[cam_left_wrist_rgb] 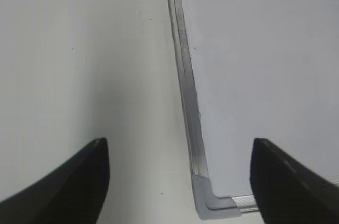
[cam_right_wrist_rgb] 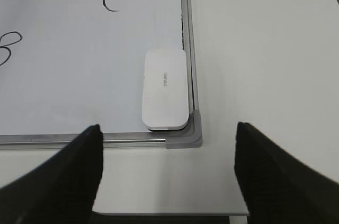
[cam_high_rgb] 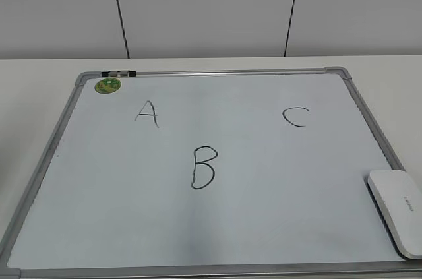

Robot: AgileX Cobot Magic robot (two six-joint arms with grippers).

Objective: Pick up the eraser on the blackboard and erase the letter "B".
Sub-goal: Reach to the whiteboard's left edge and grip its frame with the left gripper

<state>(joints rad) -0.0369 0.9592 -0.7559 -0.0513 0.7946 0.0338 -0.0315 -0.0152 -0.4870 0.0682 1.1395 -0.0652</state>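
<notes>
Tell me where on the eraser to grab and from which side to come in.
Grip the eraser across its two long sides, near mid-length, coming straight down from above with the right gripper. It lies flat in the whiteboard corner, one long side close beside the frame, so that jaw's clearance looks tight.

Showing a smooth, faintly glossy whiteboard (cam_high_rgb: 264, 180) edged in brushed silver-grey metal, grey corner caps probably plastic, and a smooth white eraser (cam_right_wrist_rgb: 165, 88) looking like matt plastic, on a matt pale table (cam_high_rgb: 39, 71).
</notes>
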